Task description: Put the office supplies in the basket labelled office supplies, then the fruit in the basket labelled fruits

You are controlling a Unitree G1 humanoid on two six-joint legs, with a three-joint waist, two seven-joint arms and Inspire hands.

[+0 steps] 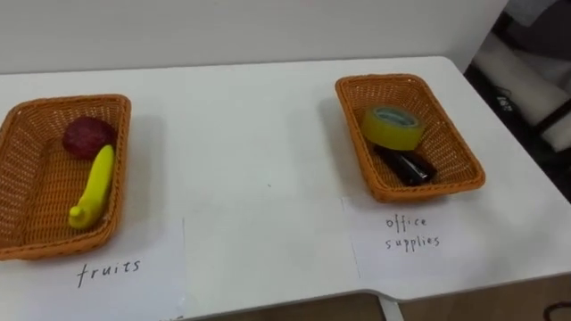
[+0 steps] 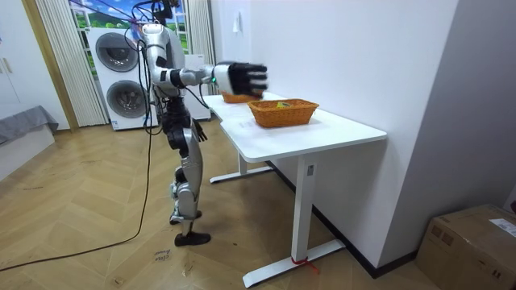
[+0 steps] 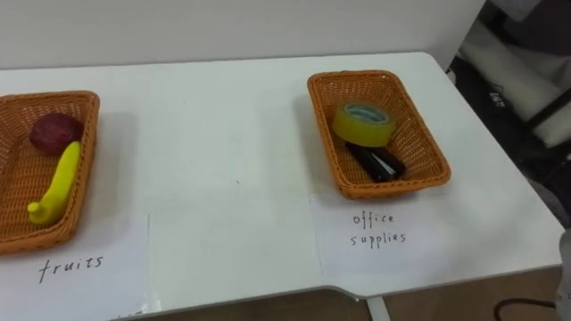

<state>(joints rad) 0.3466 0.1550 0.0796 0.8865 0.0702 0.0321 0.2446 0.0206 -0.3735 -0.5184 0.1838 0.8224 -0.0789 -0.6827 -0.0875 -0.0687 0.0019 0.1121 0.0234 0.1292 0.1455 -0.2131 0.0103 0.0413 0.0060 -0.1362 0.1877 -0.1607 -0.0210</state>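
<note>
A white table [image 2: 322,133] stands against a plain white wall [image 2: 363,56] on a herringbone wood floor [image 2: 97,258]. Beyond it, two stacked washing machines [image 2: 121,76] sit beside pale curtains [image 2: 58,56] (a cardboard box [image 2: 476,242] rests in the room view's lower right corner).

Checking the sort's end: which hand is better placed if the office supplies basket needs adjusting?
Right, probably: the right hand is raised, fingers open, near the office supplies basket, which sits on the right side of the table.
</note>
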